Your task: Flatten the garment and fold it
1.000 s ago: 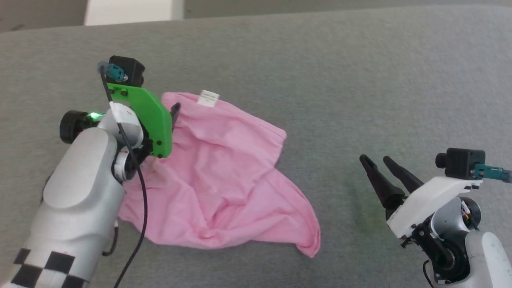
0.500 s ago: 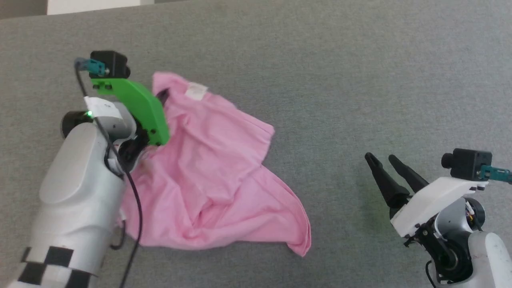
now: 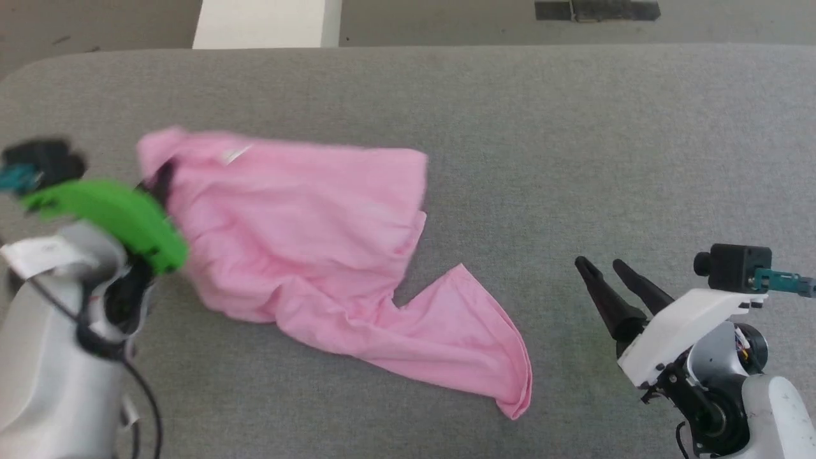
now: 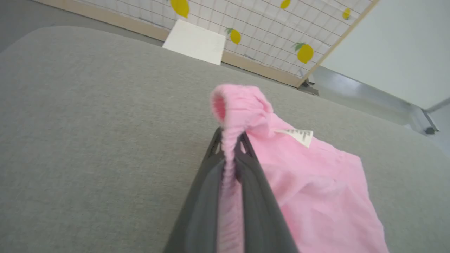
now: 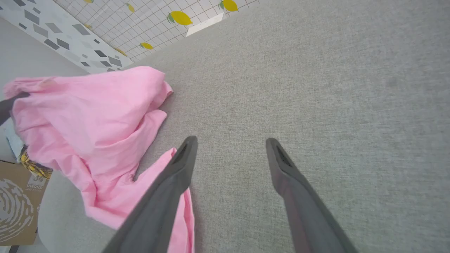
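Observation:
The light-pink garment [image 3: 306, 229] lies stretched across the grey table, one tail trailing toward the front right. Its white label [image 3: 233, 155] sits near the top left corner. My left gripper [image 3: 159, 182], under its green mount, is shut on the garment's gathered elastic edge at the far left and holds that corner raised. In the left wrist view the left gripper [image 4: 230, 135] pinches the ruffled edge, with the label [image 4: 299, 135] just to the right. My right gripper [image 3: 599, 268] hovers open over bare table right of the garment's tail. The right wrist view shows the gripper [image 5: 230, 140] with its fingers wide apart and the garment [image 5: 88, 105] to the left.
The grey fabric table [image 3: 574, 127] has a rounded far-left corner. Beyond its far edge are a white board [image 3: 268, 22] and a dark strip [image 3: 596, 9] on the floor. A cardboard box [image 5: 17, 203] stands beside the table. A lemon-patterned grid wall [image 4: 263, 28] is behind.
My left gripper has shut on the garment's elastic edge and pulled it left, drawing the cloth out longer and flatter. The head camera has shifted. The right arm has stayed still.

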Controlling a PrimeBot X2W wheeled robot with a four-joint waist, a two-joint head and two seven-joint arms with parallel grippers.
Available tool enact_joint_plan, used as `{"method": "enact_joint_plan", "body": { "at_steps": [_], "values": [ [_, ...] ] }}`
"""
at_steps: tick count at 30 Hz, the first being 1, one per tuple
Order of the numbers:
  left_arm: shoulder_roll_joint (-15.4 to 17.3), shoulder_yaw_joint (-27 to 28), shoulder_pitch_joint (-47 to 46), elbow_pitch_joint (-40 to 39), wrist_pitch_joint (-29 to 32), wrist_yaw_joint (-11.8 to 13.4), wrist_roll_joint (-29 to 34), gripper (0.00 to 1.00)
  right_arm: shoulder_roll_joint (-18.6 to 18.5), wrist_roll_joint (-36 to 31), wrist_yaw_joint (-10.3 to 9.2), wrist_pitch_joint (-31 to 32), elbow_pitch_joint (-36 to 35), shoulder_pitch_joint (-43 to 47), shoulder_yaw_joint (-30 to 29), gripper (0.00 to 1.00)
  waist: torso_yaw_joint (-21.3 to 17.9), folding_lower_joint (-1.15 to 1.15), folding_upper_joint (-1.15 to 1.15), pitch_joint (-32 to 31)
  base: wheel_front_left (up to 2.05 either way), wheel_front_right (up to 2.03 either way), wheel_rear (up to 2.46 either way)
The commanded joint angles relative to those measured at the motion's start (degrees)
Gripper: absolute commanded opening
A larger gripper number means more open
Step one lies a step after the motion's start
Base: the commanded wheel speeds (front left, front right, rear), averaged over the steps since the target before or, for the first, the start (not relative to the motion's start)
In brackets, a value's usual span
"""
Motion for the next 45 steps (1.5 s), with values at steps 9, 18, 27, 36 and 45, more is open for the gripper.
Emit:
{"method": "enact_joint_plan", "body": {
  "at_steps": [9, 18, 27, 36, 45],
  "values": [
    [1.9, 10.6, 10.1, 12.9, -3.4, 7.9, -3.2, 0.00, 0.0, -0.5, -0.08, 0.0, -0.9, -0.1, -0.3, 1.00, -1.9, 0.00, 0.00, 1.0, 0.00, 0.00, 0.00],
    [0.5, 13.3, 11.1, 10.8, -10.6, 4.6, -4.5, 1.00, 0.0, -2.9, -0.08, 1.9, -0.9, -4.3, 4.7, 1.00, -0.1, 0.00, 0.00, 1.3, 0.00, 0.00, 0.00],
    [0.3, 12.6, 16.7, 0.5, -32.6, 5.8, 8.1, 1.00, 0.0, -10.5, -0.08, 6.9, 12.0, -23.1, 22.4, 1.00, 2.9, 0.00, 0.00, 3.3, 0.00, 0.00, 0.00],
    [-3.4, 10.0, 18.7, -0.5, -35.5, 5.5, 11.0, 1.00, 0.0, -13.5, -0.08, 9.0, 29.8, -36.9, 32.0, 1.00, 8.5, 0.00, 0.00, 6.3, 0.00, 0.00, 0.00],
    [-4.8, 8.6, 17.5, 0.8, -35.7, 4.7, 10.8, 1.00, 0.0, -11.3, -0.08, 9.0, 38.5, -38.0, 35.8, 0.40, 10.1, 0.00, 0.00, 6.9, 0.00, 0.00, 0.00]
  ]
}}
